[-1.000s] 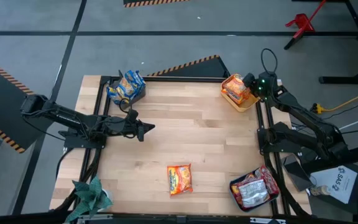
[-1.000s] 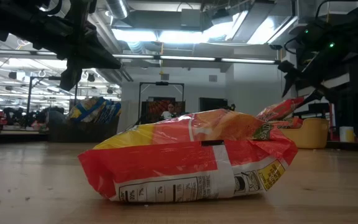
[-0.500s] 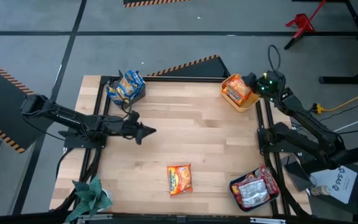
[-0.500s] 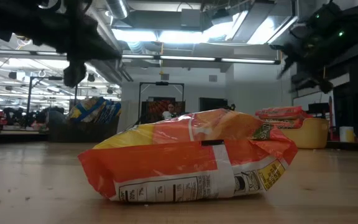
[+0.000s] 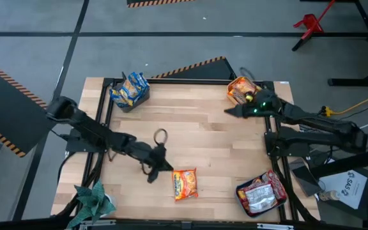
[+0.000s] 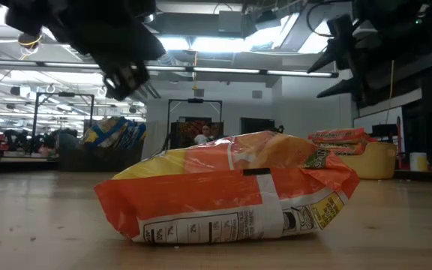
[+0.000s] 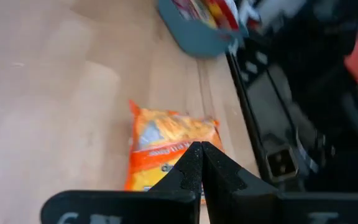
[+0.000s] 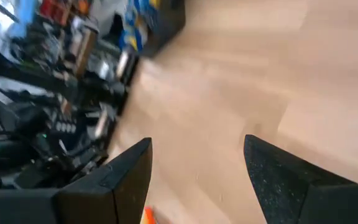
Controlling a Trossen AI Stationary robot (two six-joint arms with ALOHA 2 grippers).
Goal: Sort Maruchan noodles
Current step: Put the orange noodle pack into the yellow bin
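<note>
Left gripper point(image 5: 160, 167) has swung down-counter, jaws closed and empty, just beside orange-and-yellow crinkly noodle packet point(image 5: 184, 184) lying flat on wooden counter point(image 5: 197, 128). Right gripper point(image 5: 230, 111) left yellow bin point(image 5: 253, 107), jaws spread, empty.

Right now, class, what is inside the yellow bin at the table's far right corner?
The yellow bin holds orange packets, stacked above its rim. The right claw hovers beside it. Whatever lies beneath the top packets is covered.
</note>
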